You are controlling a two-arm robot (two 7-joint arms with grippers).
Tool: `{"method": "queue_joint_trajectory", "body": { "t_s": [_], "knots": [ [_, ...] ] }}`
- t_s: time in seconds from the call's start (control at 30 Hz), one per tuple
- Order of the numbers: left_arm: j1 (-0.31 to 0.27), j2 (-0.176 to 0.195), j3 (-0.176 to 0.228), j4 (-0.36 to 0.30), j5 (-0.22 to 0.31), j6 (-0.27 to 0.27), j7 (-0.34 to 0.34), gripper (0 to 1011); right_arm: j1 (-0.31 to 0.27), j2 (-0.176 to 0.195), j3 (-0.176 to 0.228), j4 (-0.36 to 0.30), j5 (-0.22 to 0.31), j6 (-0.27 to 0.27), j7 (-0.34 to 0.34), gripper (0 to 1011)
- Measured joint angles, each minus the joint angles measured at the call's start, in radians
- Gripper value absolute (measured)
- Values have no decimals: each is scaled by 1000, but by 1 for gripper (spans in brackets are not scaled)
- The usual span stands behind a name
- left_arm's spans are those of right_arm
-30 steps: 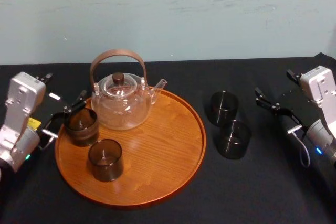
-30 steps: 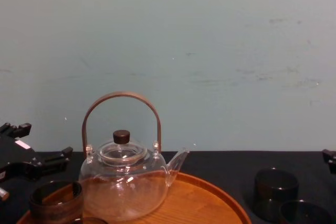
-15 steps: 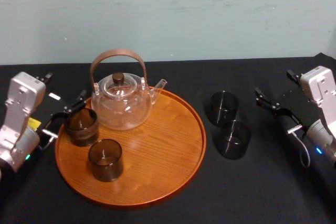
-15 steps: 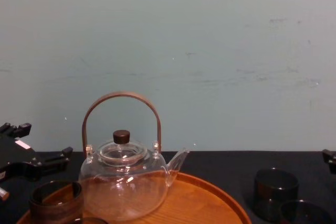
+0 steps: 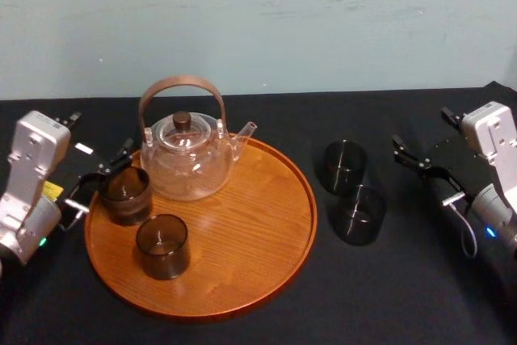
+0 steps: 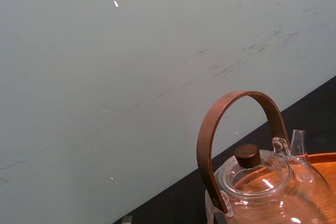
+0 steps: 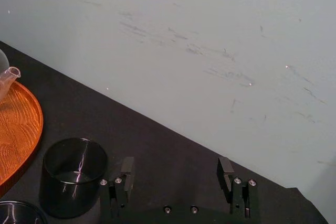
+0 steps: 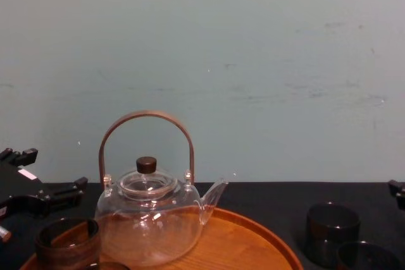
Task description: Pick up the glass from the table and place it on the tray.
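No shift: two glasses point(image 5: 125, 194) point(image 5: 162, 246) on tray point(image 5: 250, 216), two glasses point(image 5: 345, 166) point(image 5: 360, 214) on table point(image 5: 266, 115) (left fingers point(image 5: 122, 151), right fingers point(image 7: 127, 169) seemingly wide)

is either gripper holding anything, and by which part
Nothing is held. The left gripper stands open by a glass on the tray; the right gripper is open, empty.

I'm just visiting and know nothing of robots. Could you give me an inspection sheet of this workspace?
Surface: table, covered in black cloth.
Job's things: wooden tray; on it, back tray glass and front tray glass; on the cloth to its right, far table glass and near table glass.
Clutter: glass teapot with a wooden handle, at the tray's back.
Grippers: left gripper open beside the back tray glass; right gripper open, empty, right of the table glasses.
Cables: grey cable looping by the right arm.
Surroundings: scuffed pale wall.
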Motion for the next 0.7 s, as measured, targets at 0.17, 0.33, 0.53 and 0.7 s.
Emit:
{"method": "queue_joint_trajectory", "body": {
  "t_s": [0.17,0.33,0.53,0.7],
  "knots": [
    [0,0,0,0,0,0,0,1001,-2,-2,7,-2,5,-1,16,1002],
    [0,0,0,0,0,0,0,1001,-22,5,20,-35,19,-4,50,1002],
    [0,0,0,0,0,0,0,1001,-76,25,38,-109,29,-4,73,1002],
    [0,0,0,0,0,0,0,1001,-132,36,51,-173,32,1,81,1002]
  ]
}}
